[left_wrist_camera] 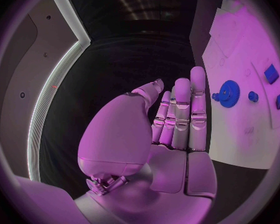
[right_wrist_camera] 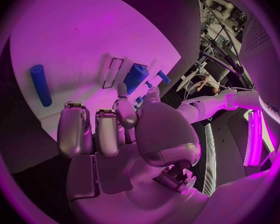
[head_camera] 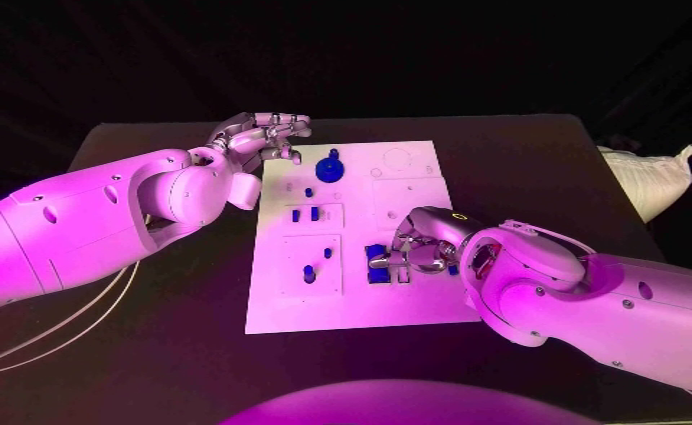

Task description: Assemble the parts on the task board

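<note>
Two hands: left hand (head_camera: 267,137) empty, fingers apart; right hand (head_camera: 411,250) empty, near a blue part (right_wrist_camera: 135,78).

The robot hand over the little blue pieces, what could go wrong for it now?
The right hand has its fingers bent down among small blue parts crowded together on the task board, so it might bump or scatter some. A blue cylinder lies right at those fingers and could roll away if nudged.

Head camera overlooks the task board (head_camera: 361,245); wrist cameras view it closely.
</note>
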`<action>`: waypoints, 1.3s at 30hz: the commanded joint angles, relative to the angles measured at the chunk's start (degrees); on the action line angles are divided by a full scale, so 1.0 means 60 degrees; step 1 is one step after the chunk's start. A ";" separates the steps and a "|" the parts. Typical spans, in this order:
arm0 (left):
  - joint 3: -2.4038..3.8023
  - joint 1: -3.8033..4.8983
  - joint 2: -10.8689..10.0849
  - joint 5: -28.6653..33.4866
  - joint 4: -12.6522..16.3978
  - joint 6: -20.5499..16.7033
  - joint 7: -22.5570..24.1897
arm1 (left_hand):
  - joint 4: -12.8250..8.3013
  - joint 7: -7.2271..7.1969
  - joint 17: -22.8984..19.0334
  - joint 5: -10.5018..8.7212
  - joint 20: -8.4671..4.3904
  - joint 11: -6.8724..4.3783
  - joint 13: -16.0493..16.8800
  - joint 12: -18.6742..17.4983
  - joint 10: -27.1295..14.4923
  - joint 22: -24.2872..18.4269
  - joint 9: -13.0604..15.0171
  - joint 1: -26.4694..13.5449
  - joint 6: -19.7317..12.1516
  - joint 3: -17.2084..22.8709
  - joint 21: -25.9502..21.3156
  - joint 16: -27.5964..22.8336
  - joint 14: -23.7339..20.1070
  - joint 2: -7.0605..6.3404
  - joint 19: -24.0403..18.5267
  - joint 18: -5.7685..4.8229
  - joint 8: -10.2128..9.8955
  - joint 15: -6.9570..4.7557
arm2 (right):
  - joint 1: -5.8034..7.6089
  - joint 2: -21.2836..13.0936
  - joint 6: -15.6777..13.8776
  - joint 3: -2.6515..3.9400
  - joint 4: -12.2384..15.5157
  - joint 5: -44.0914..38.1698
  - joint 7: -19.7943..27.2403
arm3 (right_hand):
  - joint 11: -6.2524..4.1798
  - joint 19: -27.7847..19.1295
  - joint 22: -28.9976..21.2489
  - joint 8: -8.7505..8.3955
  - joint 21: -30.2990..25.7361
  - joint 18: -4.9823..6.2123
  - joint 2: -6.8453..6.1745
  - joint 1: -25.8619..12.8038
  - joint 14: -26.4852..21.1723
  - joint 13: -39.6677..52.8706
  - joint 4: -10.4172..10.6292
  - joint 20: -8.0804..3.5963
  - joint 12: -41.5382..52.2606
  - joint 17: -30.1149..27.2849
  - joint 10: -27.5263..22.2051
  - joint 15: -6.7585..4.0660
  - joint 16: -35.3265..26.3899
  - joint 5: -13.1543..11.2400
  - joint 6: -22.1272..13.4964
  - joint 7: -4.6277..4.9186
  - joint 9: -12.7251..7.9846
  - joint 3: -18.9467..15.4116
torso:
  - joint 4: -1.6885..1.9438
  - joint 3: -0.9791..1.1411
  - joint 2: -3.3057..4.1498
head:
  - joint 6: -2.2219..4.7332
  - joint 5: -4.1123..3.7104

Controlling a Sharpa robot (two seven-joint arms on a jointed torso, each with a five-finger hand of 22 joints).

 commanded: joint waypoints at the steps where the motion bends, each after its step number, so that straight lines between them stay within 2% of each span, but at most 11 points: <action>1: 0.0006 -0.0006 0.0018 0.0038 0.0008 0.0109 0.0048 | -0.0058 0.0080 -0.0012 0.0051 0.0064 0.0013 0.0005 0.0038 -0.0055 -0.0010 -0.0011 0.0030 -0.0099 -0.0024 -0.0043 0.0040 -0.0036 0.0039 -0.0018 0.0187 0.0033 0.0001 | -0.0004 -0.0034 0.0048 0.0001 0.0056 -0.0476 -0.0016 | 0.0017 -0.0011 -0.0008 0.0009 -0.0035 -0.0056 -0.0096 0.0091 0.0618 0.0009 -0.0025 -0.0057 -0.0040 0.0552 0.0062 -0.0090 -0.0044 -0.0022 0.0013 0.0041 0.0031 0.0000 | 0.0010 0.0002 -0.0001 | 0.0003 -0.0005; 7: 0.0006 -0.0007 0.0012 0.0038 0.0003 0.0110 0.0048 | -0.0059 0.0082 -0.0013 0.0051 0.0064 0.0014 0.0005 0.0039 -0.0060 -0.0010 -0.0011 0.0031 -0.0104 -0.0025 -0.0043 0.0040 -0.0037 0.0037 -0.0018 0.0187 0.0035 0.0002 | -0.0005 -0.0121 0.0003 0.0003 0.0167 -0.0531 0.0302 | 0.0009 0.0000 0.0018 0.0034 -0.0032 -0.0060 -0.0157 0.0719 0.0629 0.0082 -0.0202 -0.0065 -0.0053 0.0595 0.0097 -0.0099 -0.0030 0.0116 -0.0001 0.0032 0.0131 0.0201 | -0.0001 -0.0001 -0.0003 | 0.0005 0.0007; 12: 0.0005 -0.0008 0.0016 0.0037 0.0002 0.0120 0.0048 | -0.0059 0.0082 -0.0013 0.0051 0.0064 0.0014 0.0005 0.0039 -0.0060 -0.0010 -0.0011 0.0031 -0.0104 -0.0025 -0.0043 0.0040 -0.0037 0.0037 -0.0018 0.0187 0.0035 0.0002 | -0.0005 -0.0109 0.0116 0.0003 0.0181 -0.0637 0.0426 | 0.0000 0.0007 0.0035 0.0059 -0.0031 -0.0063 -0.0133 0.1739 0.0632 0.0122 -0.0748 -0.0075 -0.0094 0.0612 0.0105 -0.0109 -0.0031 0.0218 -0.0027 0.0033 0.0222 0.0511 | 0.0005 -0.0006 -0.0002 | 0.0006 -0.0002; 18: 0.0005 -0.0009 0.0024 0.0037 -0.0001 0.0131 0.0048 | -0.0059 0.0082 -0.0013 0.0051 0.0064 0.0014 0.0005 0.0039 -0.0060 -0.0010 -0.0011 0.0031 -0.0104 -0.0025 -0.0043 0.0040 -0.0037 0.0037 -0.0018 0.0187 0.0035 0.0002 | -0.0006 0.0015 0.0294 0.0003 0.0088 -0.0862 0.0364 | -0.0012 0.0023 0.0075 0.0077 -0.0019 -0.0071 -0.0084 0.2408 0.0638 0.0168 -0.1196 -0.0079 -0.0112 0.0644 0.0119 -0.0116 -0.0019 0.0196 -0.0036 0.0022 0.0289 0.0758 | 0.0014 -0.0011 -0.0004 | -0.0006 -0.0019; 27: 0.0005 -0.0010 0.0022 0.0037 -0.0003 0.0140 0.0041 | -0.0059 0.0082 -0.0013 0.0051 0.0064 0.0014 0.0005 0.0039 -0.0060 -0.0010 -0.0011 0.0031 -0.0104 -0.0025 -0.0043 0.0040 -0.0037 0.0037 -0.0018 0.0187 0.0035 0.0002 | -0.0017 0.0176 0.0470 0.0002 -0.0141 -0.1369 0.0123 | -0.0053 0.0070 0.0167 0.0115 0.0024 -0.0087 0.0056 0.2614 0.0657 0.0351 -0.1348 -0.0100 0.0050 0.0729 0.0250 -0.0143 0.0037 0.0212 0.0039 -0.0028 0.0339 0.0935 | 0.0017 -0.0013 -0.0007 | -0.0027 -0.0035; 32: 0.0005 -0.0010 0.0012 0.0037 -0.0003 0.0141 0.0035 | -0.0059 0.0082 -0.0013 0.0051 0.0064 0.0014 0.0005 0.0039 -0.0060 -0.0010 -0.0011 0.0031 -0.0104 -0.0025 -0.0043 0.0040 -0.0037 0.0037 -0.0018 0.0187 0.0035 0.0002 | -0.0035 0.0219 0.0661 0.0001 -0.0168 -0.1596 0.0035 | -0.0092 0.0125 0.0272 0.0146 0.0077 -0.0107 0.0047 0.2741 0.0673 0.0491 -0.1471 -0.0126 0.0185 0.0791 0.0351 -0.0175 0.0081 0.0180 0.0094 -0.0071 0.0372 0.1009 | -0.0008 -0.0003 -0.0002 | -0.0031 -0.0034; 39: 0.0005 -0.0010 0.0014 0.0037 0.0004 0.0152 0.0032 | -0.0059 0.0082 -0.0013 0.0051 0.0064 0.0014 0.0005 0.0039 -0.0060 -0.0010 -0.0011 0.0031 -0.0104 -0.0025 -0.0043 0.0040 -0.0037 0.0037 -0.0018 0.0187 0.0035 0.0002 | -0.0070 0.0256 0.0809 0.0000 -0.0190 -0.1895 -0.0067 | -0.0127 0.0153 0.0326 0.0173 0.0104 -0.0117 0.0035 0.2870 0.0675 0.0623 -0.1606 -0.0154 0.0308 0.0801 0.0441 -0.0204 0.0087 0.0142 0.0147 -0.0110 0.0403 0.1094 | 0.0006 -0.0006 -0.0003 | -0.0048 -0.0071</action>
